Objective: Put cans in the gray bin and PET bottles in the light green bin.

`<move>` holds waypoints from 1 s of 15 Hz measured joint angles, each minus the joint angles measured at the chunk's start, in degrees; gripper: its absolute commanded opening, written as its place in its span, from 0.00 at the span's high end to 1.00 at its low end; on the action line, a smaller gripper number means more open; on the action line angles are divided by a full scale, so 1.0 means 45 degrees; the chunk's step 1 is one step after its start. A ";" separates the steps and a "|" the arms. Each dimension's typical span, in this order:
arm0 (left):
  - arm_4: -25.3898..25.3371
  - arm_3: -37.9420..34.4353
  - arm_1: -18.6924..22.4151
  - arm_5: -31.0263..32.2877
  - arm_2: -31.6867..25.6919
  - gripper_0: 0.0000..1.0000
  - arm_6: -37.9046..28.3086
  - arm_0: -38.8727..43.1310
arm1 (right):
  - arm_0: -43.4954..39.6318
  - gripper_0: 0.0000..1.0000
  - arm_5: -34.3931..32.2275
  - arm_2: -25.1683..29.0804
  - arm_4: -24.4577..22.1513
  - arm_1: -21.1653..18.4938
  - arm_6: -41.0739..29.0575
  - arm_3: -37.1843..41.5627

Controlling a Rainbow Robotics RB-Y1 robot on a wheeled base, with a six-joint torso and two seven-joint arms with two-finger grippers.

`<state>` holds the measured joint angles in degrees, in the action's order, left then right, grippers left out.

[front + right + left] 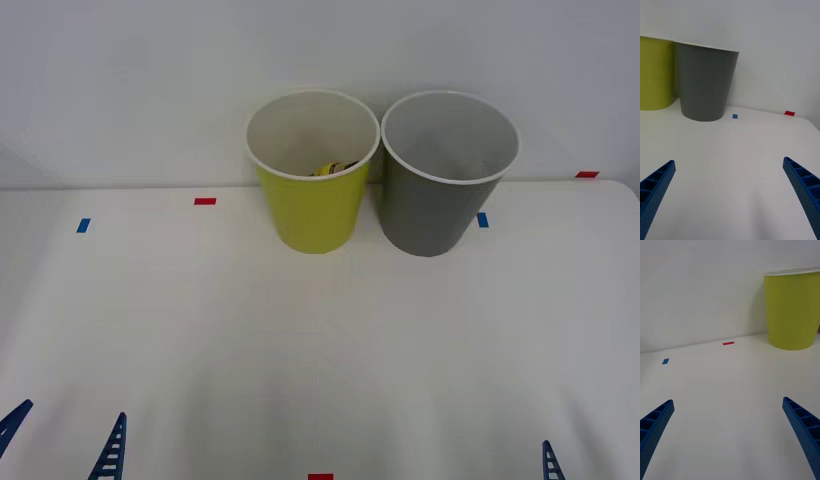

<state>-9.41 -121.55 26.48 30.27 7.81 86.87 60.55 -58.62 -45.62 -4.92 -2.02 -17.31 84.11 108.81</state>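
Your PET bottle (335, 168) lies inside the light green bin (312, 215) at the table's (320, 350) far edge. Both grippers, left (728, 435) and right (728, 195), hang released near its front edge. Sorting looks finished, I'd say.

Soft, even, bright light fills the scene. The table (320, 340) shows no glare, and the gray bin (440, 200) casts only a faint shadow. Focus is sharp throughout.
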 measured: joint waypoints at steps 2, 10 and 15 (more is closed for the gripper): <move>0.0397 0.0058 -0.0069 0.0319 -0.0010 0.00 -0.1045 0.0088 | 0.0000 0.00 0.0000 0.0000 0.0000 0.0000 0.0000 0.0000; 0.2189 0.0663 -0.1410 0.1003 -0.0016 0.00 -0.1241 0.0197 | 0.0000 0.00 0.0000 0.0000 0.0000 0.0000 0.0000 0.0000; 0.2211 0.0664 -0.1432 0.0997 -0.0017 0.00 -0.1239 0.0197 | 0.0000 0.00 0.0000 0.0000 0.0000 0.0000 0.0000 0.0000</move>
<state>0.54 -118.57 20.04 34.76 7.74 81.29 61.44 -58.62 -45.62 -4.92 -2.02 -17.31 84.11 108.81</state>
